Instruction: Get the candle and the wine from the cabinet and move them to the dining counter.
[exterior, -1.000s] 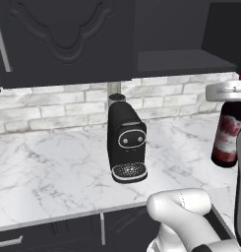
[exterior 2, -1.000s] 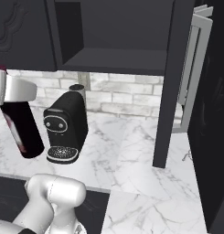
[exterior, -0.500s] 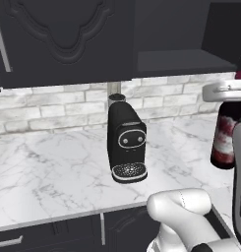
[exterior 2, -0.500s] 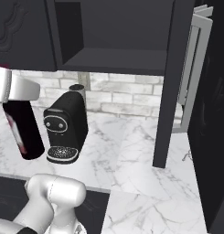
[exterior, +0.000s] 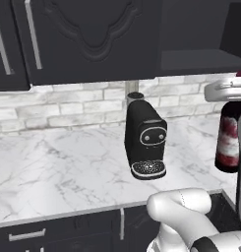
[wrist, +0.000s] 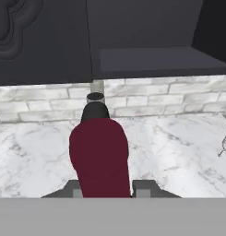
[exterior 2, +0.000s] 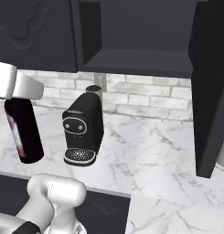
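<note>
Gripper (wrist: 104, 188): pinched on the wine, one dark finger tip at each side of the bottle in the hand view; the white hand sits over the bottle's top in both base views.
Wine (exterior: 228, 140): dark bottle with a reddish label, hanging upright from the hand, clear of the worktop; at the right edge of the left base view and at the left edge of the right base view (exterior 2: 24, 132). In the hand view it shows as a dark red mass (wrist: 99, 154) between the tips.
Cabinet (exterior 2: 131, 43): black wall unit above the worktop. The open compartment shows a bare dark shelf; an open door (exterior 2: 209, 87) stands edge-on at its right. The wine is outside it, below shelf level and off to the left in the right base view.
Closed door (exterior: 87, 37): carved panel, with a vertical silver bar handle (exterior: 33, 33) near its left edge.
Coffee machine (exterior: 144, 140): black, upright on the worktop, near the brick wall; the wine hangs well apart from it.
Worktop (exterior: 58, 172): white marble with grey veins, running along the wall.
Wall (exterior: 63, 108): pale brick between worktop and cabinet.
Base cabinets (exterior: 53, 234): black, below the worktop edge, with silver handles.
</note>
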Controlling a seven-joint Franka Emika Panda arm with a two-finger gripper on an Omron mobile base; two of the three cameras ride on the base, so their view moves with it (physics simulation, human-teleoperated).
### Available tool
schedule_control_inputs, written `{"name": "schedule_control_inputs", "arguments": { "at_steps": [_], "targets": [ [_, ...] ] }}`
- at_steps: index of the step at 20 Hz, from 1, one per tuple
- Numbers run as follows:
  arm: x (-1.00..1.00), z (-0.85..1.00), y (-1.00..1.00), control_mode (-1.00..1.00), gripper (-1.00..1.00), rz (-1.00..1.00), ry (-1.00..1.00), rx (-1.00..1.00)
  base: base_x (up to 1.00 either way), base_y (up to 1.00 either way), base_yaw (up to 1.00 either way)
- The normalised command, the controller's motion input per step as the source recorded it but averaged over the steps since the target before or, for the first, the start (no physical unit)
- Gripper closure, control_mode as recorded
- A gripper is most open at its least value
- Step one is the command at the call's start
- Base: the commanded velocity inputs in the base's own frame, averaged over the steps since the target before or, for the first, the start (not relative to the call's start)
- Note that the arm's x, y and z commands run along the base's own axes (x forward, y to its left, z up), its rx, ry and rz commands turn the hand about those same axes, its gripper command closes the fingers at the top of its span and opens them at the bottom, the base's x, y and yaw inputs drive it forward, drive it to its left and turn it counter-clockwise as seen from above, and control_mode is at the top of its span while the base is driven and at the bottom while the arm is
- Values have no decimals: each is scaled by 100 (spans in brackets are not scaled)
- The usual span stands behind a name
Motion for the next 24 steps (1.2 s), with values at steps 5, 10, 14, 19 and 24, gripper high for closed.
{"name": "schedule_control_inputs", "arguments": {
  "at_steps": [5,10,14,19,24],
  "targets": [
    [0,0,0,100,100,0,0,0,-11,100,49],
    [0,0,0,100,100,0,0,0,-42,100,78],
    [0,0,0,100,100,0,0,0,-44,99,84],
    [0,0,0,100,100,0,0,0,-41,85,82],
    [0,0,0,100,100,0,0,0,-25,54,92]
  ]
}}
